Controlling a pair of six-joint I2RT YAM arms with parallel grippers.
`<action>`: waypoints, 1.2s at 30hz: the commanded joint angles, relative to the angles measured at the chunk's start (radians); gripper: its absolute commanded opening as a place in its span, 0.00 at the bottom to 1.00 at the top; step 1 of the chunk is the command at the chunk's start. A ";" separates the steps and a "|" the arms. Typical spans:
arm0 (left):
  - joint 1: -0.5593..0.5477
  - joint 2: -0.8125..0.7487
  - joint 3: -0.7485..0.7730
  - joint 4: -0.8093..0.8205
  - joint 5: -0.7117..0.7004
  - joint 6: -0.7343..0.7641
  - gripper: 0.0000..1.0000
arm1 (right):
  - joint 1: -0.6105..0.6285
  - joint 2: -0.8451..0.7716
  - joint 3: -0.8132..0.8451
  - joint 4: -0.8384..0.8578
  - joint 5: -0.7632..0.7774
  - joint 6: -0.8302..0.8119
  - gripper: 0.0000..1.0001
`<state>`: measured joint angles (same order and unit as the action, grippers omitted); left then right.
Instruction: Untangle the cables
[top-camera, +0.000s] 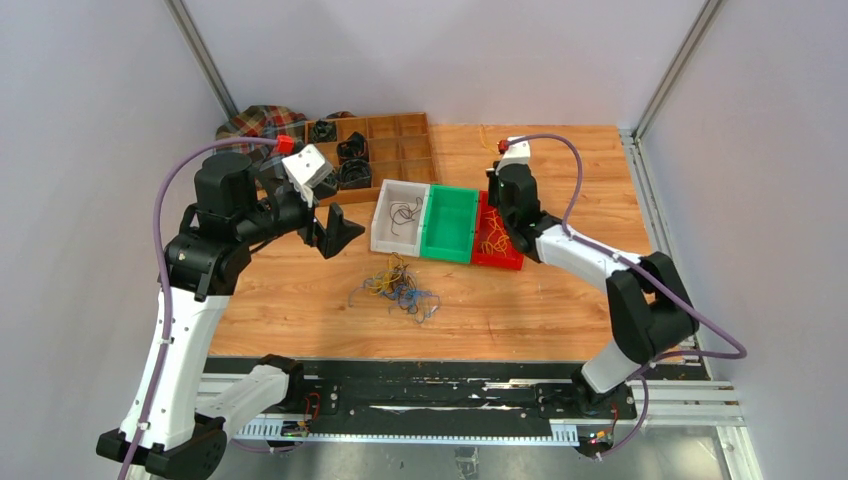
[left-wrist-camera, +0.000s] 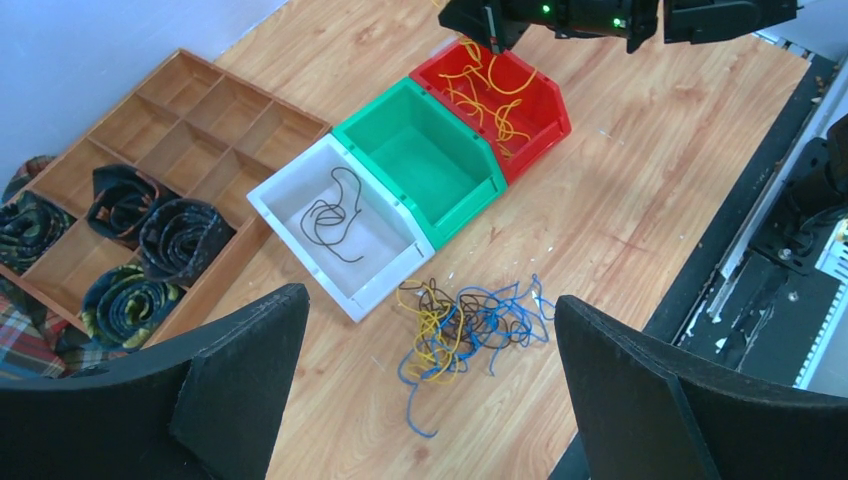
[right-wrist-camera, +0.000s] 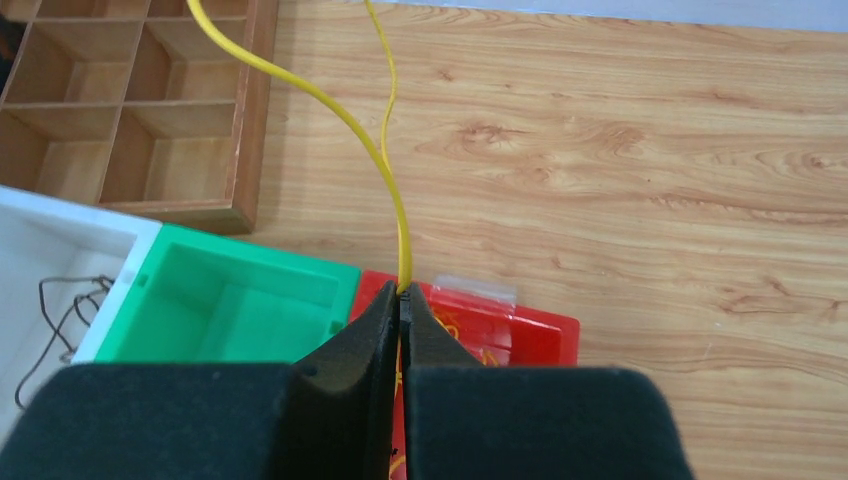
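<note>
Well to the left of the green bin (top-camera: 450, 222), the left gripper (top-camera: 338, 232) hangs with its fingers spread wide, nothing between them. Touching the green bin's left side is the white bin (top-camera: 380, 226), one black cable (left-wrist-camera: 335, 215) inside. Before the green bin, the tangled cables (top-camera: 400, 285) lie on the table (top-camera: 300, 300). At its right, the right gripper (right-wrist-camera: 403, 298) pinches a yellow cable (right-wrist-camera: 345, 125) above the red bin (right-wrist-camera: 530, 335).

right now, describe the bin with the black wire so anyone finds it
On the wooden table, a white bin, green bin and red bin sit in a row. Pick the white one, left end; only it holds a black wire.
</note>
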<state>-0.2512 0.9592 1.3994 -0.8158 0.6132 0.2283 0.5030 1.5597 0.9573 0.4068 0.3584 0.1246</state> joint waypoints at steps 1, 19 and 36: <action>-0.007 -0.013 0.003 -0.010 -0.021 0.029 0.98 | -0.018 0.060 0.079 0.045 0.060 0.085 0.01; -0.007 -0.016 0.005 -0.023 -0.020 0.067 0.98 | -0.017 0.064 0.001 -0.183 0.157 0.246 0.01; -0.007 -0.007 0.036 -0.022 -0.003 0.057 0.98 | -0.050 -0.009 0.092 -0.498 -0.008 0.245 0.48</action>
<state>-0.2512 0.9573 1.4025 -0.8413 0.5980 0.2806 0.4744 1.6356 1.0241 -0.0387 0.4053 0.3710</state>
